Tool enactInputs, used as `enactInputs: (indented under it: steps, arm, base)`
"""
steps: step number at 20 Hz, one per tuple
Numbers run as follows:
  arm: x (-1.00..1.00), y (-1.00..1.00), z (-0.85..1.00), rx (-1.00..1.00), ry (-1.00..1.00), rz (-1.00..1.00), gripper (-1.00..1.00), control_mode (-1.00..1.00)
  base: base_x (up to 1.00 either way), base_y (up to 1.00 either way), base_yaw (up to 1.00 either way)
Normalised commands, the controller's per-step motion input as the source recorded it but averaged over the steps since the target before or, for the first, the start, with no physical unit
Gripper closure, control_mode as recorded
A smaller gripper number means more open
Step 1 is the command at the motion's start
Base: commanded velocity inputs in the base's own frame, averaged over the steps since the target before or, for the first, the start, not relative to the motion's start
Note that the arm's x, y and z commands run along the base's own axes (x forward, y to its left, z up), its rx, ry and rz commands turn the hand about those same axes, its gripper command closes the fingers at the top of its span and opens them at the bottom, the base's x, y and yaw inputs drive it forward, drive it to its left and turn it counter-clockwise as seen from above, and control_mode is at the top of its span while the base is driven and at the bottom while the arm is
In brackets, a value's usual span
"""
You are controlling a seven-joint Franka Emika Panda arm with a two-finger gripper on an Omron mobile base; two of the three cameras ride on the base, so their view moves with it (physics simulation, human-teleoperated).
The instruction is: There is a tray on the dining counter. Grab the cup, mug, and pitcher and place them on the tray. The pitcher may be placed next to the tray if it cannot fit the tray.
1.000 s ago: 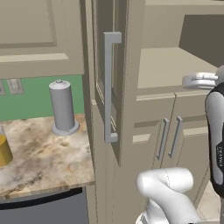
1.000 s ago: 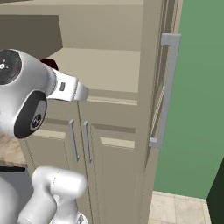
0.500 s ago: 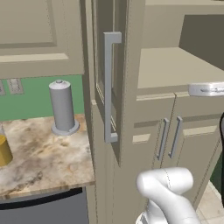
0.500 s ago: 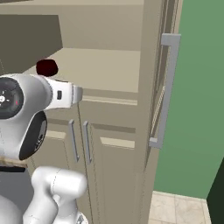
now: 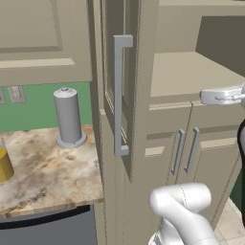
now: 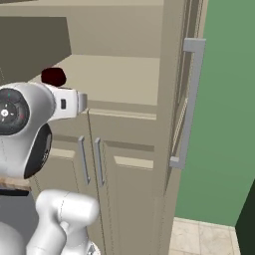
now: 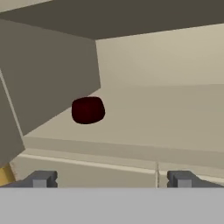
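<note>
Hand view: your gripper [image 7: 111, 179] is spread wide and empty; mug [image 7: 88, 110] sits at 11 o'clock, ungrasped; no item trayed yet, as far as you can see

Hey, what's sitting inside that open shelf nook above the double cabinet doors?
One dark red mug stands on the shelf, near the nook's side wall. From the right base view the mug shows whole, just above the arm.
</note>
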Motion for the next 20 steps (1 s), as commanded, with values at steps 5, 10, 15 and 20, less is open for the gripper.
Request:
enactInputs:
  steps: [5, 10, 15, 20]
  arm:
    - [-0.04, 0.21, 0.26, -0.05, 0.0, 0.01, -1.0, -1.0]
    - [0.0, 0.15, 0.0, -0.08, 0.0, 0.09, -1.0, -1.0]
    - [0.0, 0.13, 0.0, -0.07, 0.0, 0.14, -1.0, -1.0]
    - [0.0, 0.21, 0.0, -0.05, 0.0, 0.12, -1.0, -1.0]
  base:
    - [0.0, 0.0, 0.0]
    - [0.0, 0.0, 0.0]
    - [0.0, 0.0, 0.0]
    - [0.0, 0.0, 0.0]
